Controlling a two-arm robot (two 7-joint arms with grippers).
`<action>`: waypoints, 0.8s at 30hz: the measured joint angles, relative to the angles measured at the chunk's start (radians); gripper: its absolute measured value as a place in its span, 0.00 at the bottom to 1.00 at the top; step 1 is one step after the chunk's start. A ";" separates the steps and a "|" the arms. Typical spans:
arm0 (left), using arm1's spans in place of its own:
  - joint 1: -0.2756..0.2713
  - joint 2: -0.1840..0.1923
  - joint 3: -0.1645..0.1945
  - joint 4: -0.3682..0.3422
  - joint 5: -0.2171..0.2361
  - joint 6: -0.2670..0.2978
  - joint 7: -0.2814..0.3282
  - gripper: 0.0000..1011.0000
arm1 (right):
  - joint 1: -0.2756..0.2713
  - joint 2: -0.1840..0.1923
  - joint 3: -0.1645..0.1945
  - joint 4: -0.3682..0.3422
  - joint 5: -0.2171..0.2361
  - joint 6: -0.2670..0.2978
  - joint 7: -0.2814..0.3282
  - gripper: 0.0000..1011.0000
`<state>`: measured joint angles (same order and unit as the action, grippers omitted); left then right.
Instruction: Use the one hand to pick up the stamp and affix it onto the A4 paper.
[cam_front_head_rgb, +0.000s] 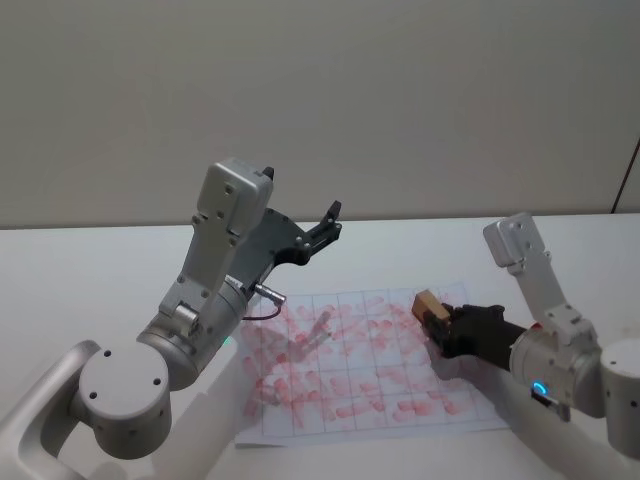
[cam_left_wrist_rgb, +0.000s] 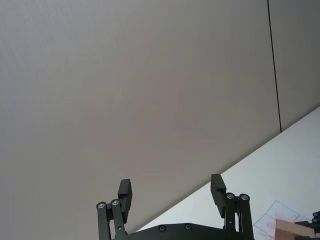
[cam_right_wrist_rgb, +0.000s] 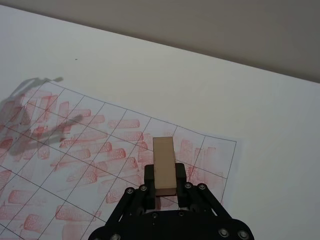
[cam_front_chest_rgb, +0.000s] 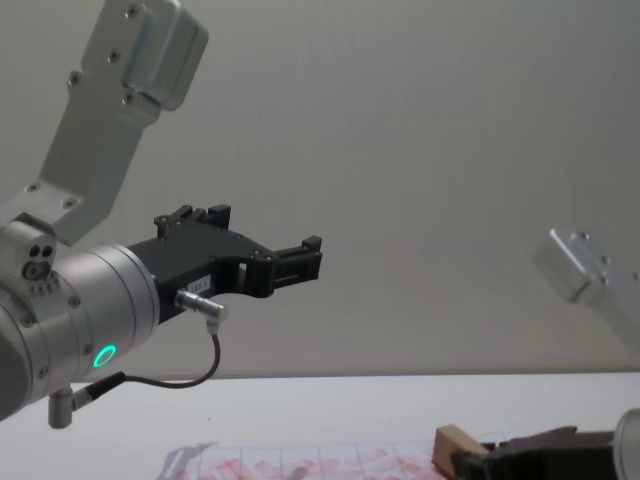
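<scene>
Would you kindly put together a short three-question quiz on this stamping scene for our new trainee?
1. True or false: the left gripper is holding the stamp.
2. Multiple choice: over which part of the A4 paper is the stamp?
A. near its far right corner
B. at its centre
C. near its near left corner
3. Fill in the blank: the left gripper, raised in the air above the table, is ____ and empty.

Key: 1 false, the right gripper holds it; 2 A; 3 open.
</scene>
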<state>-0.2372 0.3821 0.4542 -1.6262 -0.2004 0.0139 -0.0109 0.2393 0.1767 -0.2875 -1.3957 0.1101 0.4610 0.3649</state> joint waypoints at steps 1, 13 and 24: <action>0.000 0.000 0.000 0.000 0.000 0.000 0.000 0.99 | -0.001 0.002 0.001 -0.008 -0.002 -0.003 -0.002 0.21; 0.000 0.000 0.000 0.000 0.000 0.000 0.000 0.99 | -0.051 0.038 0.023 -0.158 0.005 -0.067 -0.070 0.21; 0.000 0.000 0.000 0.000 0.000 0.000 0.000 0.99 | -0.137 0.086 0.056 -0.263 0.058 -0.056 -0.173 0.21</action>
<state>-0.2372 0.3821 0.4542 -1.6262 -0.2004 0.0139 -0.0109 0.1018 0.2623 -0.2317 -1.6583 0.1685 0.4048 0.1916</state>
